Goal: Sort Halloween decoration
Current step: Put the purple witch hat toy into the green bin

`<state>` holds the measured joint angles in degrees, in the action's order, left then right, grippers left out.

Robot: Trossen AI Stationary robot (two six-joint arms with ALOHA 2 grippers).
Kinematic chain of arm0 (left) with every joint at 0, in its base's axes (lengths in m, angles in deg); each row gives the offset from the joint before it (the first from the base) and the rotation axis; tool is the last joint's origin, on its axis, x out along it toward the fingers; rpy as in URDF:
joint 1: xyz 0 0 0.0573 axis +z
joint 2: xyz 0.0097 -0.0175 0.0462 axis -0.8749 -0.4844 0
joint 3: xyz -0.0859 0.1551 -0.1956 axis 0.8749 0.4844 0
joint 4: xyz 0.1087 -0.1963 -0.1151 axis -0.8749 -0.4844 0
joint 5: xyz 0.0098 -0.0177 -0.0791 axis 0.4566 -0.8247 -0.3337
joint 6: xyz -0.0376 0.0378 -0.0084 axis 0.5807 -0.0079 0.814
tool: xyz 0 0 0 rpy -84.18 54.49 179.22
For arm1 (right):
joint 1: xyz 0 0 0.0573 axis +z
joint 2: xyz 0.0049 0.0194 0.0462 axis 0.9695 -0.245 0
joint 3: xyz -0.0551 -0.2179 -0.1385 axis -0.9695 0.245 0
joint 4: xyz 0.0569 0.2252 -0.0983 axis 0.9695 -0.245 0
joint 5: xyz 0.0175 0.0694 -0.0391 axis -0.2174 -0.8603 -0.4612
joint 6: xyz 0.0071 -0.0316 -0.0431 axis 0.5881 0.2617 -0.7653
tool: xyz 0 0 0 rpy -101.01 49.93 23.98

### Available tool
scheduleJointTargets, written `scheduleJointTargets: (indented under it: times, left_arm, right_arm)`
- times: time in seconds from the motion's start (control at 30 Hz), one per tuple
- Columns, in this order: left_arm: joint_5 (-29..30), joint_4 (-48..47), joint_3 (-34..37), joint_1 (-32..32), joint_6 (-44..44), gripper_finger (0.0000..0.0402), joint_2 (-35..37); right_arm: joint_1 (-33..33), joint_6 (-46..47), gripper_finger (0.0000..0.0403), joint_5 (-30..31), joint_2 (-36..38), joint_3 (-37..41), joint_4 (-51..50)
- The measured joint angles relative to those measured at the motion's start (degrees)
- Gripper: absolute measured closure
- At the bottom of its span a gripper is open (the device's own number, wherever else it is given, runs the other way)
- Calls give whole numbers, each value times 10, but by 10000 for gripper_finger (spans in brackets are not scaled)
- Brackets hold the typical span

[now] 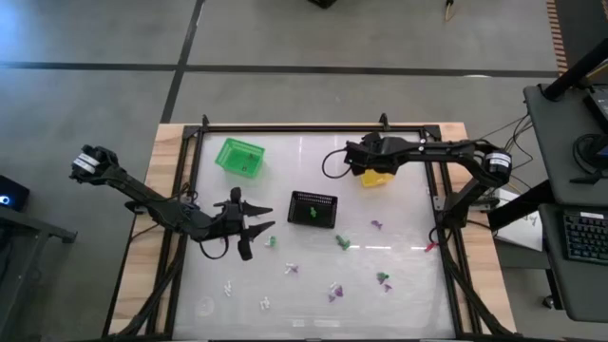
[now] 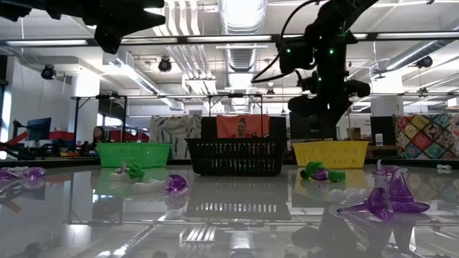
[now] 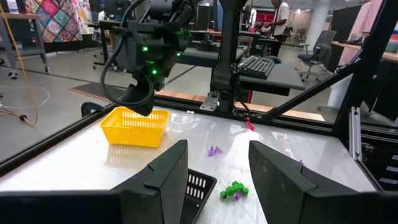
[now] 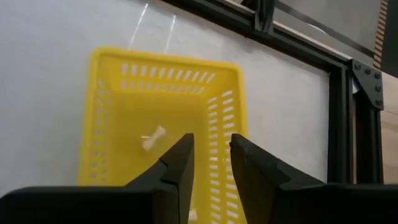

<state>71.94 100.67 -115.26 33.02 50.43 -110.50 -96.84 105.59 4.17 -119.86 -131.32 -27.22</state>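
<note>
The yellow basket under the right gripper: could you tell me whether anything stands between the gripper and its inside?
Nothing visible does. The right gripper hangs over the open yellow basket, fingers parted and empty, and a couple of small white trinkets are inside the basket.

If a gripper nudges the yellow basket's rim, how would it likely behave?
The yellow basket looks like thin perforated plastic, so it is probably light and would slide on the glossy table rather than tip. It holds only a couple of small white trinkets, adding little weight.

The table top point(image 1: 399, 285) is looking white, smooth and shiny like a mirror. Its edge point(image 1: 166, 190) at 9 o'clock is showing pale wood. The yellow basket point(image 4: 124, 124) is looking like holey plastic. The fingers point(image 4: 180, 168) are looking dark and matt.
</note>
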Motion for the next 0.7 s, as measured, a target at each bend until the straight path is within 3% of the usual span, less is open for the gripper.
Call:
scheduleJointTargets:
  times: [0.23,0.47,0.7]
  left_arm:
    - [7,-14,0,0,42,248,0]
    - [26,-171,0,6,222,250,7]
    - [-88,-397,0,17,444,265,5]
  right_arm:
    - [22,-18,305,-1,13,0,2]
    - [92,-25,305,-1,47,0,18]
    - [171,-26,305,30,61,1,53]
